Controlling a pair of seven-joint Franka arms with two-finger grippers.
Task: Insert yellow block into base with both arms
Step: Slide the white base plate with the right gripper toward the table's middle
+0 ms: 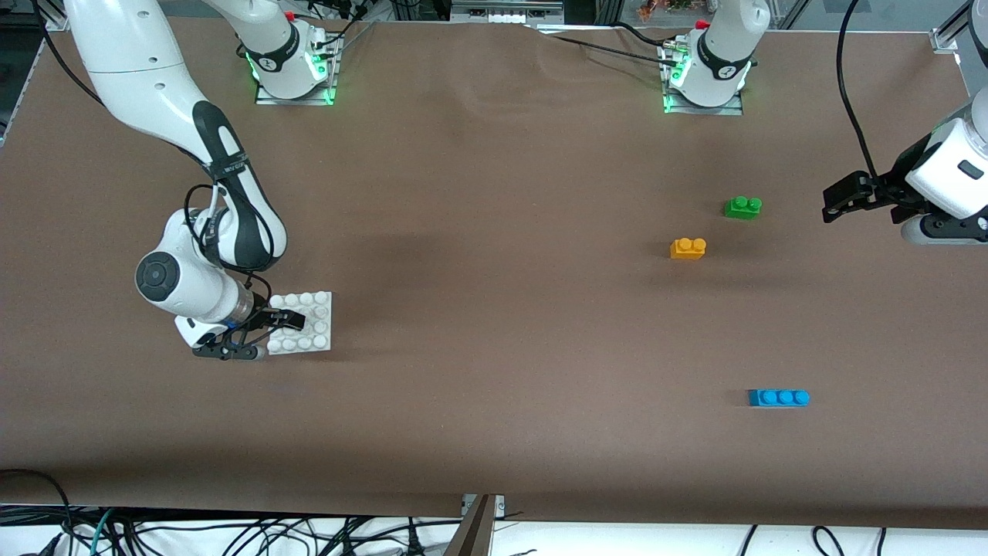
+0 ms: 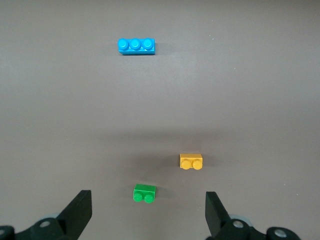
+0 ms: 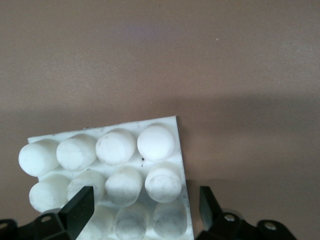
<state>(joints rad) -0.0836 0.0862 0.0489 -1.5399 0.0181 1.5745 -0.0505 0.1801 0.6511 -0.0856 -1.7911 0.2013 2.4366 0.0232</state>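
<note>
The yellow block lies on the brown table toward the left arm's end, with its two studs up; the left wrist view shows this yellow block too. The white studded base lies flat toward the right arm's end. My right gripper is down at the base's edge. It is open: one finger is over the studs of the base, and the other finger is just outside the rim, with a gap. My left gripper hangs open in the air over the table's end, holding nothing.
A green two-stud brick sits a little farther from the front camera than the yellow block. A blue three-stud brick lies nearer to that camera. In the left wrist view the left gripper frames the green brick, with the blue brick farther off.
</note>
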